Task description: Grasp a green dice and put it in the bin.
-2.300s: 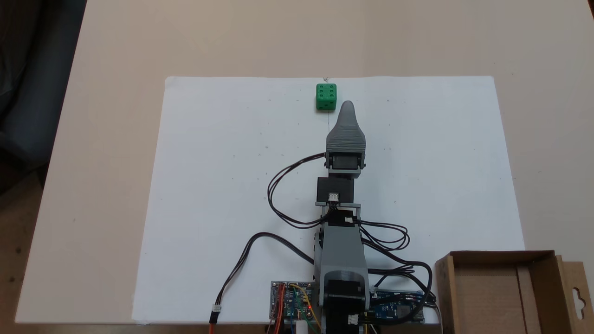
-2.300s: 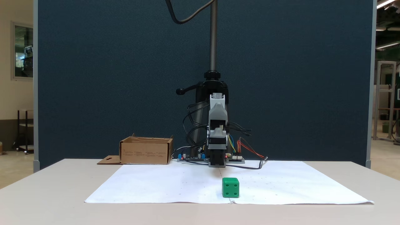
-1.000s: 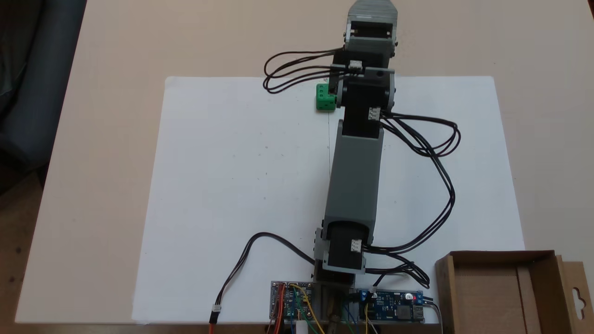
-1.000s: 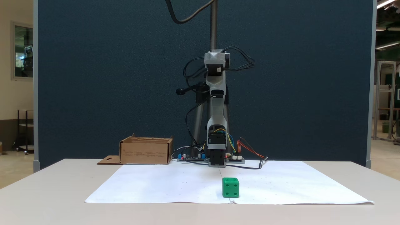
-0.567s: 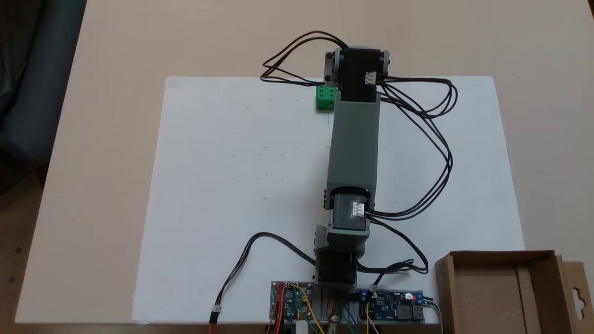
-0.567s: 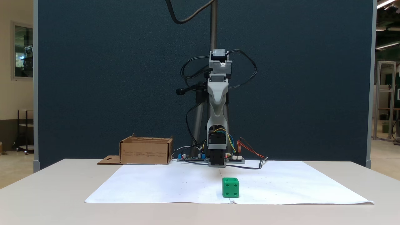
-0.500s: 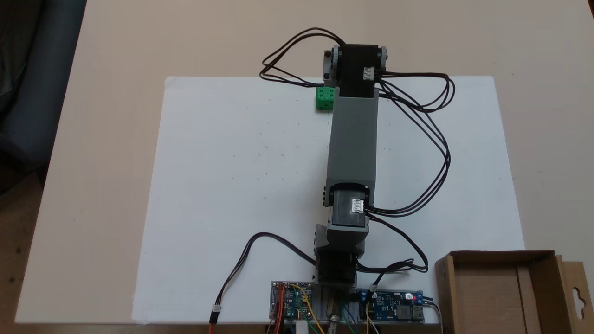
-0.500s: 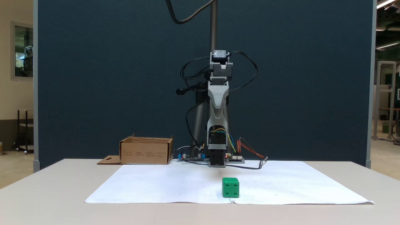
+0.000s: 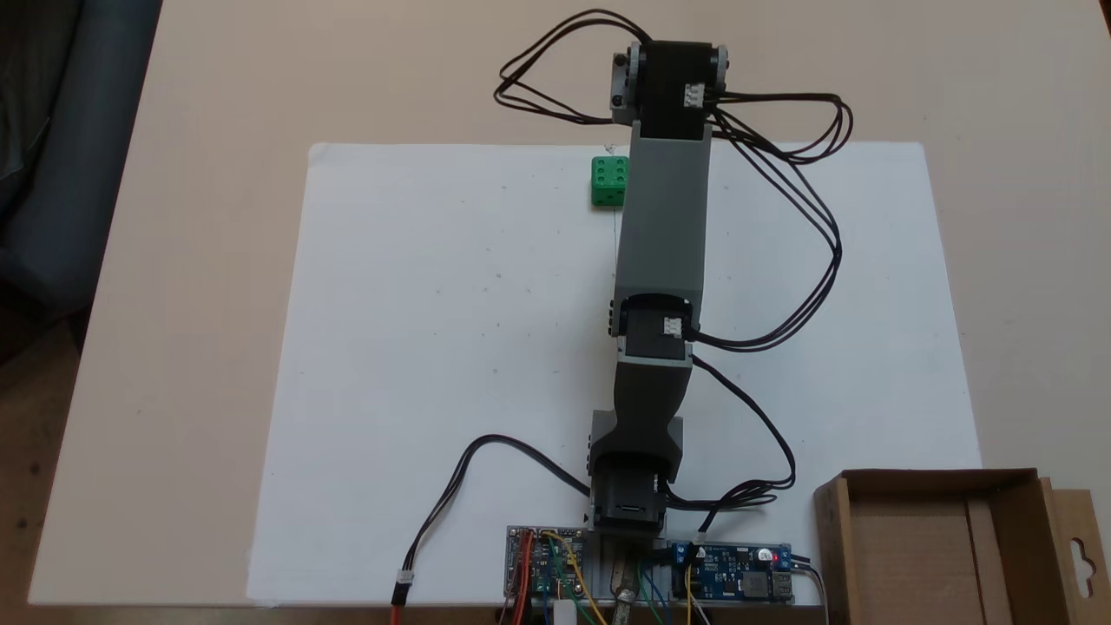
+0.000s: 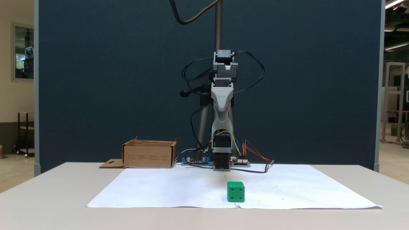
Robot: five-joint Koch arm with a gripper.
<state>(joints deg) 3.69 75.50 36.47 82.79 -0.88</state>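
The green dice sits alone near the paper's far edge, so the gripper, hanging high with nothing held and whose opening I cannot tell, should open wide and come straight down.

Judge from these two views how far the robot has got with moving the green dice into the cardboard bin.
Done: nothing yet. The green dice rests untouched on the white paper, and the bin holds nothing. In hand: the arm reaches out high above the paper, with the gripper pointing down well above the dice. Left: descend, grasp the dice, carry it to the bin and release it.
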